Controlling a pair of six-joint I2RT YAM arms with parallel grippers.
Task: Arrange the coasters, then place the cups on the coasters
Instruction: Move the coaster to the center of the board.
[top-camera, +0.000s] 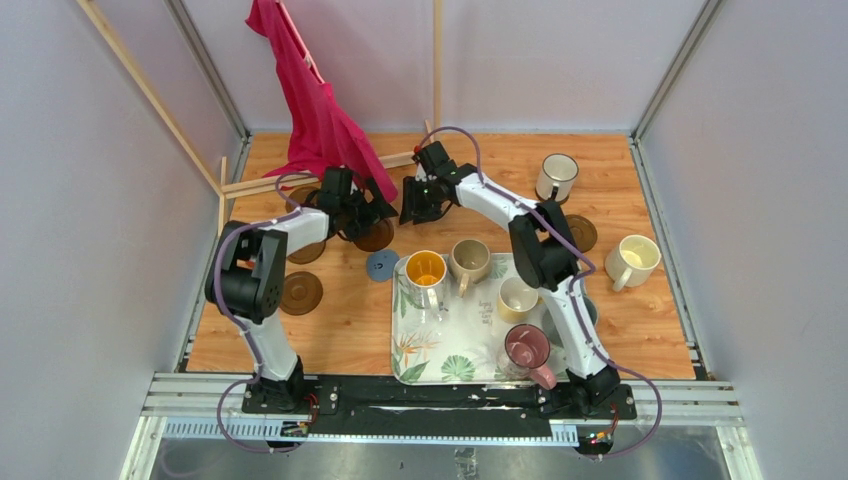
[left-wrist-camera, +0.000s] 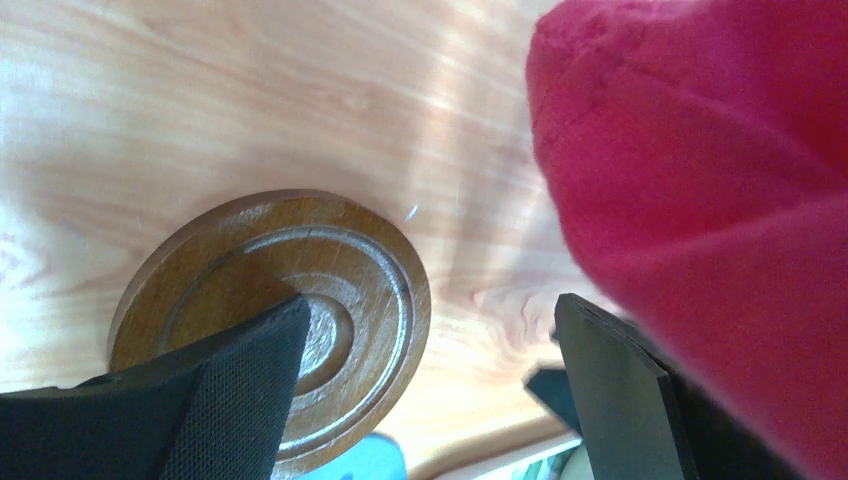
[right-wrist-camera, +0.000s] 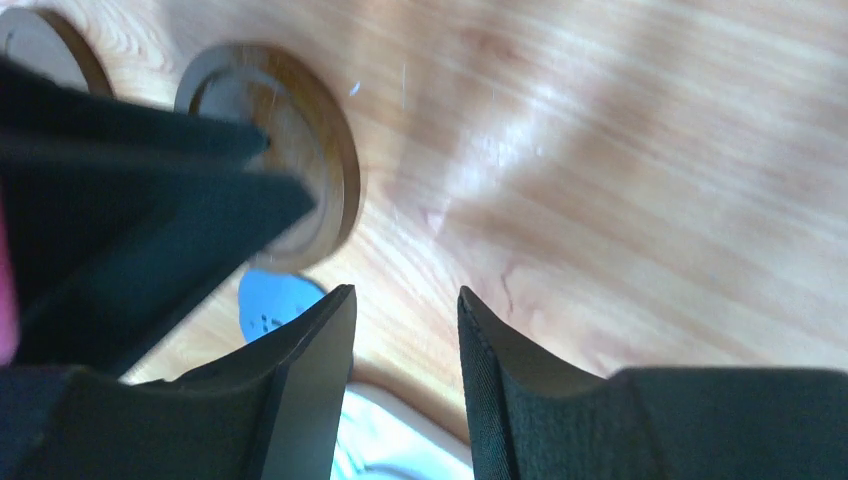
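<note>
Left gripper (left-wrist-camera: 430, 310) gapes wide above 1 brown coaster (left-wrist-camera: 330, 250); right gripper (right-wrist-camera: 405, 292) stands narrowly parted, seemingly holding nothing.

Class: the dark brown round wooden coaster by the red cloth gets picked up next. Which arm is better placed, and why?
Probably left. The left gripper hangs wide open over the dark brown round wooden coaster; the right gripper, jaws narrowly apart, is over bare wooden tabletop beside it.
</note>
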